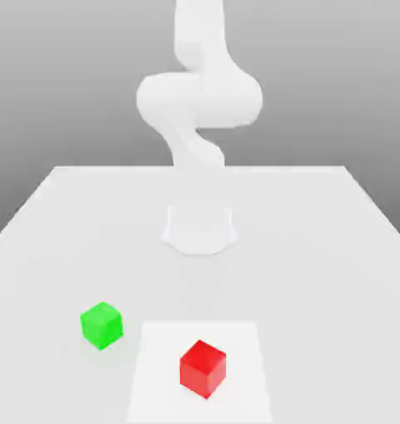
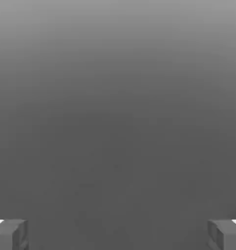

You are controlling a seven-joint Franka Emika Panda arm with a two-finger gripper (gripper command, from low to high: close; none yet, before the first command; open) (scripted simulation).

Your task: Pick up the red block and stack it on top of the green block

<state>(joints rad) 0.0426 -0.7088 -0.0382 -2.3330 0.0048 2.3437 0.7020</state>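
- The exterior view takes in the whole scene: a pale worktop [image 1: 335, 248] with the white arm [image 1: 199, 99] rising from its base [image 1: 200, 230] near the middle and bending high above it.
- The red block [image 1: 203, 368] sits on the worktop near the front edge, resting on a slightly brighter square patch [image 1: 153, 373] of the surface, turned so one corner faces the camera.
- The green block [image 1: 101, 325] stands on the worktop towards the exterior view's left of the red block, just outside the bright patch and a little farther back. The two blocks are near each other but apart, not touching.
- Both blocks lie in front of the arm's base, well apart from it, and nothing is on top of either.
- The hand view gives what the exterior view does not: the gripper [image 2: 118, 234], with its two grey fingertips [image 2: 10, 234] at opposite edges of the picture, spread wide and released, nothing between them.
- Beyond the fingertips the hand view has a plain grey background, shading from lighter to darker.
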